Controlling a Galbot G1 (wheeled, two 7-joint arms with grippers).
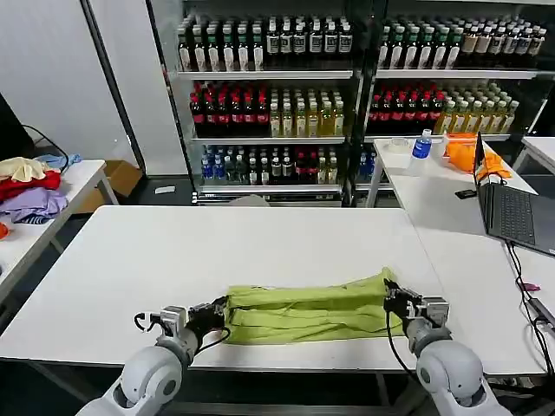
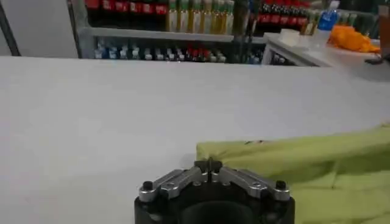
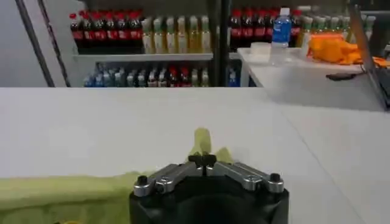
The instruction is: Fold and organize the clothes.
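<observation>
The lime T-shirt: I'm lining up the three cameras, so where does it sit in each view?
Head view: T-shirt folded into a band at the table's near edge, between both grippers.
Left wrist view: T-shirt beside the left gripper.
Right wrist view: T-shirt beside the right gripper.
Shared landmark: blue-labelled bottle.

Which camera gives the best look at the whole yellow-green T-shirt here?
The head view: the T-shirt lies as a long folded strip between the left pincer and right pincer. The left wrist view shows one end; the right wrist view shows the other.
</observation>
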